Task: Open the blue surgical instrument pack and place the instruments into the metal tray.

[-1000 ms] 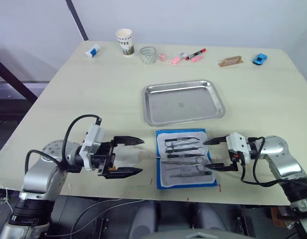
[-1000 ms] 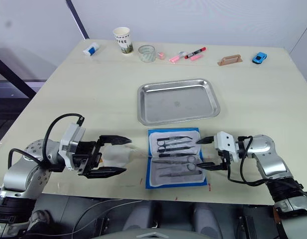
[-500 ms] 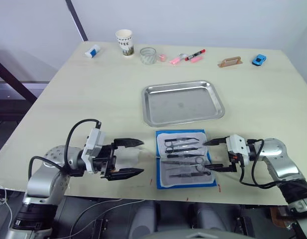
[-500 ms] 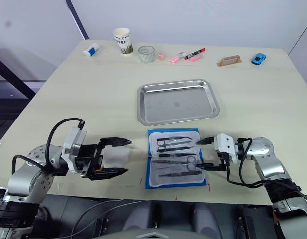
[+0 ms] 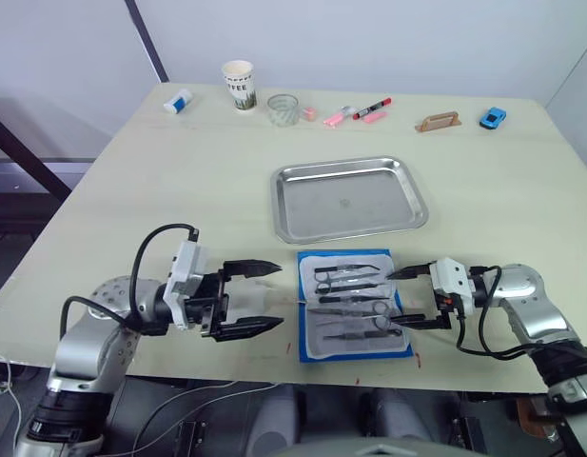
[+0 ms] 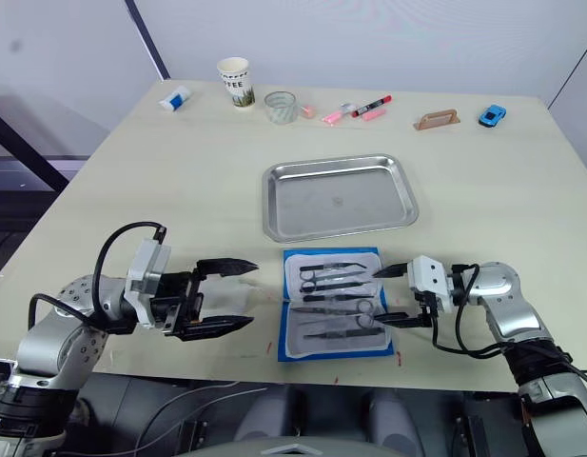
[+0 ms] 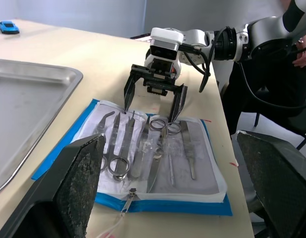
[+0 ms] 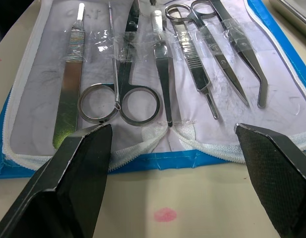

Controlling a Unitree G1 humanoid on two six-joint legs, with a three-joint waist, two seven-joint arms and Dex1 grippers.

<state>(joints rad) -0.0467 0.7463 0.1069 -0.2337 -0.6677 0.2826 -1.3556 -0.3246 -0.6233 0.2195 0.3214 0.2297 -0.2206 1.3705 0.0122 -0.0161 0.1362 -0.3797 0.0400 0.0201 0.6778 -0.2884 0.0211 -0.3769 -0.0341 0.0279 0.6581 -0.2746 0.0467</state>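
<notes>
**Pack open flat at near edge, tray bare behind it**

Pale wooden table [image 5: 179, 171] against a white wall, dark floor off to the left. Along the far edge: paper cup [image 5: 239, 84], glass jar [image 5: 284, 109], pink pens [image 5: 339, 115], red marker [image 5: 372, 102], blue toy car [image 5: 493, 118].

Metal tray [image 5: 350, 197] mid-table. Just nearer, blue surgical instrument pack [image 5: 354, 305] lying open, instruments [image 5: 354, 298] in rows on its pale lining.

Left gripper [image 5: 266, 297] left of the pack, fingers spread wide, holding nothing. Right gripper [image 5: 407, 297] at the pack's right edge, likewise spread wide and empty, tips over the lining.

Visible in the right wrist view, more clearly than from the head: clear straps over the instruments [image 8: 167, 59], ring-handled scissors [image 8: 120, 99], a red spot on the table [image 8: 165, 214].
</notes>
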